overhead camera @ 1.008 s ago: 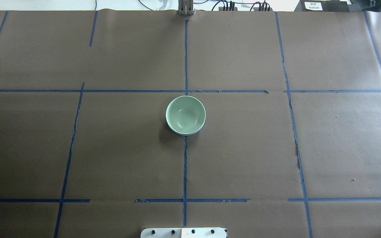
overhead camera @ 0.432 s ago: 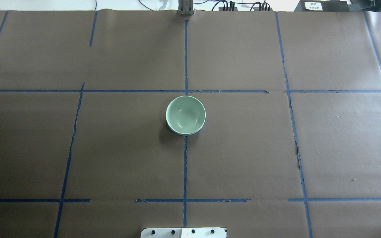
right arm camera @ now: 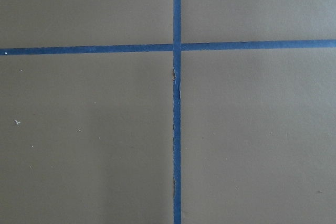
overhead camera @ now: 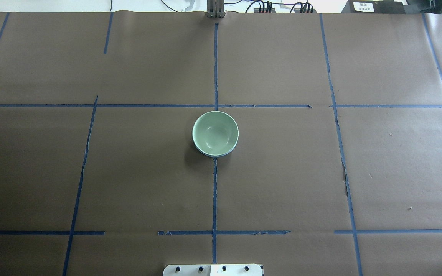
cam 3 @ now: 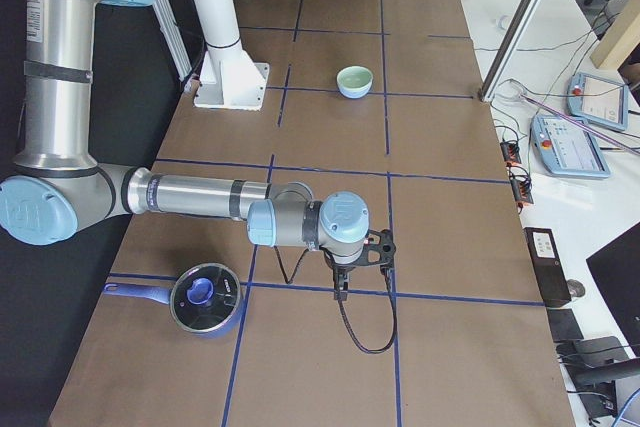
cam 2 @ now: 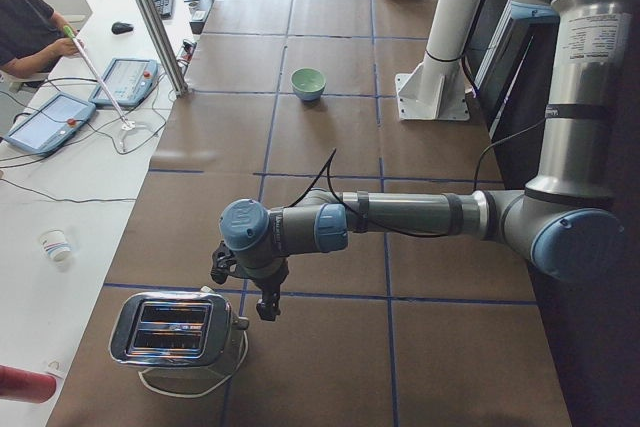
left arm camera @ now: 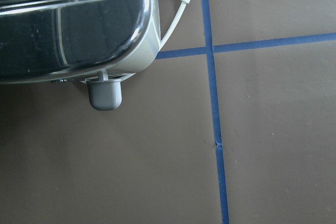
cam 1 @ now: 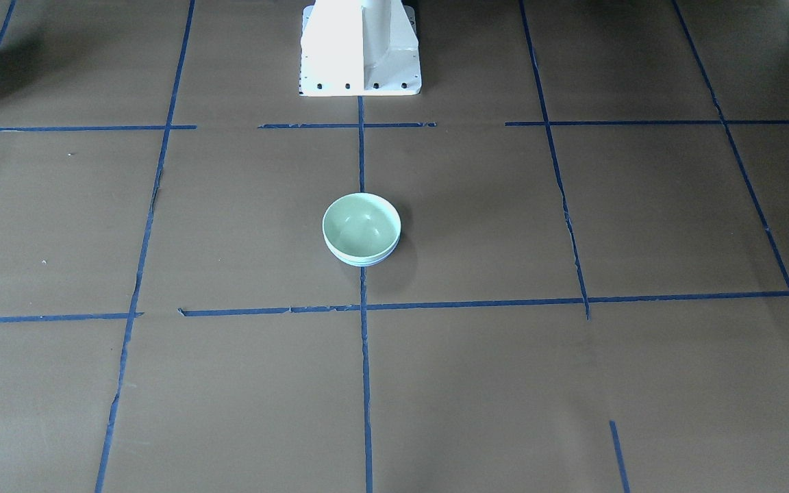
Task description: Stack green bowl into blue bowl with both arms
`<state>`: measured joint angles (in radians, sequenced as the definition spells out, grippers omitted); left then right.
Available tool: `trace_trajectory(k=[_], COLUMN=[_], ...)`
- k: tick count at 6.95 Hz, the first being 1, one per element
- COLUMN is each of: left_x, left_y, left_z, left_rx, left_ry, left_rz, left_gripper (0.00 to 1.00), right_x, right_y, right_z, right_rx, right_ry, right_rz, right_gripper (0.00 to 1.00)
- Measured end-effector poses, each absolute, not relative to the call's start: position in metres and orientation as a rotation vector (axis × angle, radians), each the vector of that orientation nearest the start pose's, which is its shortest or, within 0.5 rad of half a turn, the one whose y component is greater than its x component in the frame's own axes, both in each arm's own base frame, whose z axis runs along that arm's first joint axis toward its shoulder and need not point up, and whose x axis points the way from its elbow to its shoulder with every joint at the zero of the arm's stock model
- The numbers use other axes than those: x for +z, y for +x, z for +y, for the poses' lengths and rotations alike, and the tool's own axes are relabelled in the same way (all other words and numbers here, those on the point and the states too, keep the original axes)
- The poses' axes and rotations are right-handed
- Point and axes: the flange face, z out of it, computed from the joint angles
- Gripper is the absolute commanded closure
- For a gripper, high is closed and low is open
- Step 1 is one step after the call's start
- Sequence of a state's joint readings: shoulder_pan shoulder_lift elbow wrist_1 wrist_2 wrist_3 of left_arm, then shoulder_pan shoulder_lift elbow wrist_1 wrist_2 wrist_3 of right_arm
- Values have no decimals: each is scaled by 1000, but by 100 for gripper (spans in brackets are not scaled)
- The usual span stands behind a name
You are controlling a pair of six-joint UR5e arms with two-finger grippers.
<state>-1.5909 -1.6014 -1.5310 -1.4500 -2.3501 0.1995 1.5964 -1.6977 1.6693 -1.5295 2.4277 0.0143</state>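
The green bowl point(overhead camera: 215, 132) sits nested inside the blue bowl point(overhead camera: 216, 155) at the table's centre; only a thin blue rim shows beneath it. The stack also shows in the front view, green bowl point(cam 1: 360, 222) over blue rim point(cam 1: 361, 262). My left gripper point(cam 2: 266, 305) hangs over the table's left end beside a toaster, far from the bowls. My right gripper point(cam 3: 340, 290) hangs over the right end near a pot. Both show only in side views, and both are open. Neither holds anything I can see.
A chrome toaster point(cam 2: 175, 332) with a white cord stands at the left end, also in the left wrist view point(left arm camera: 68, 19). A blue lidded pot point(cam 3: 205, 297) stands at the right end. The white pedestal point(cam 1: 360, 48) is at the robot's side. An operator point(cam 2: 25, 17) sits at the side desk.
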Motion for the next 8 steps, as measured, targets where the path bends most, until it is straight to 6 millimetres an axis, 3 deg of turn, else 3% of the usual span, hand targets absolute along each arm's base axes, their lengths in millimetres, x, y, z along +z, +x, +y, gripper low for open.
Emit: trace_trajectory(k=[8], left_x=[685], left_y=[-73], left_z=[-490], left_rx=[113], left_ry=[-56], left_rz=[789], left_gripper=[0], right_x=[658], right_y=[74], right_z=[-439], right_rx=[38], right_ry=[24], right_rz=[-841], right_gripper=[0])
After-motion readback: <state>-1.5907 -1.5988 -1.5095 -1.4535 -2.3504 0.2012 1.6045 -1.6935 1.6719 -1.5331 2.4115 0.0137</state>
